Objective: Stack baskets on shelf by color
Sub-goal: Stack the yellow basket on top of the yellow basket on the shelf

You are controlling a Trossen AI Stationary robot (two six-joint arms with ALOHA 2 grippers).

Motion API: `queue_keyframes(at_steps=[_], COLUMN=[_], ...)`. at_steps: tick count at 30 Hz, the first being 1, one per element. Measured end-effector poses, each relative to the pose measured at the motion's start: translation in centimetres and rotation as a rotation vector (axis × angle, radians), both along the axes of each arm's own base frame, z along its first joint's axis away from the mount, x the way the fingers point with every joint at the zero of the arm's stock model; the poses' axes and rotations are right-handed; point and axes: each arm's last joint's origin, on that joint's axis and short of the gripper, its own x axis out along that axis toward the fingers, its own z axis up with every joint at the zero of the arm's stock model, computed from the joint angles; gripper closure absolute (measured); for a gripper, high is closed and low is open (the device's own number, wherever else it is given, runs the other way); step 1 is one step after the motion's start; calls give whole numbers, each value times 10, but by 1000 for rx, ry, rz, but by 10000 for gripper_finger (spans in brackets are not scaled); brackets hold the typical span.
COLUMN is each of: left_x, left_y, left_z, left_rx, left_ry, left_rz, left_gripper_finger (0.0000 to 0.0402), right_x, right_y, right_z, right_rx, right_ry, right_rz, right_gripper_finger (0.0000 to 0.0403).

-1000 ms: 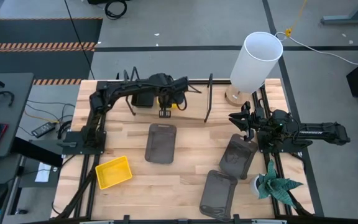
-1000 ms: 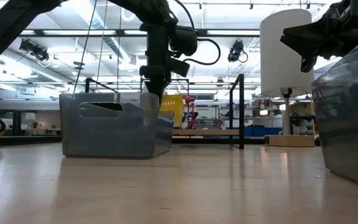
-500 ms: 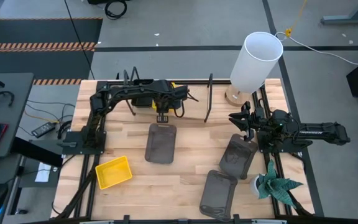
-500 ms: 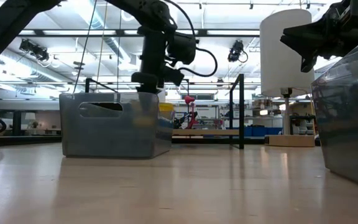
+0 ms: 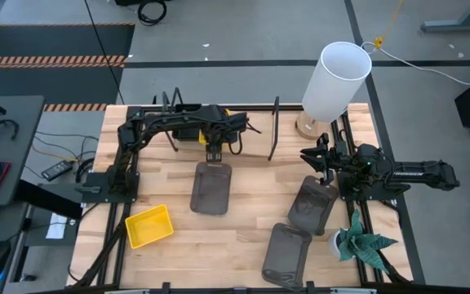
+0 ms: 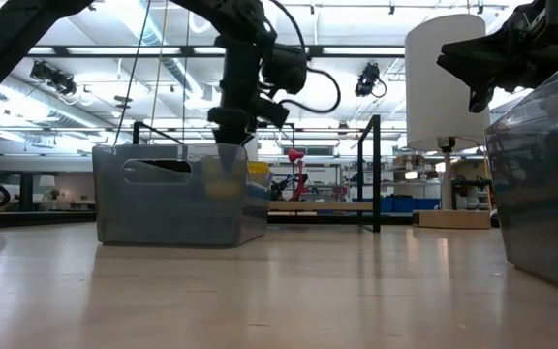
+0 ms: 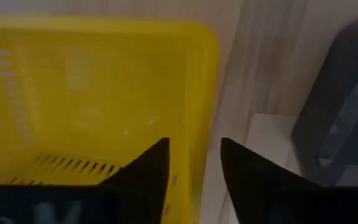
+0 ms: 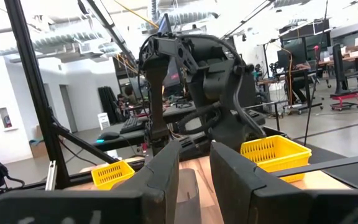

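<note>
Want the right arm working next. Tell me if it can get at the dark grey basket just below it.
Probably yes. The right hand hangs beside the upper end of the dark grey basket, with nothing lying between them. The lamp stands behind it and the plant sits farther down, both out of that short path.

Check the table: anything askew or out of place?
Nothing is spilled or damaged. The loose baskets do lie askew: a yellow basket sits crooked near the front left, and two dark grey baskets lie tilted at front right. A third grey basket lies fairly straight at centre. The left gripper straddles a yellow basket's wall at the shelf.
</note>
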Motion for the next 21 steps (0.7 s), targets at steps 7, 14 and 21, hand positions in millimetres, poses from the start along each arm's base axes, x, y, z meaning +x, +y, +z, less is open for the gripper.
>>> queue_keyframes(at_steps=[7,14,21], left_x=[9,-6,-32], left_y=[-12,-49,-103], left_z=[27,77,103], left_rx=[23,-19,-203], left_ry=[-86,-212,-180], left_rz=[-38,-39,1], left_gripper_finger=[224,228,238], right_x=[0,0,0], right_y=[0,0,0], right_z=[0,0,0], right_rx=[0,0,0], right_ry=[0,0,0], right_rz=[0,0,0], right_gripper_finger=[306,306,306])
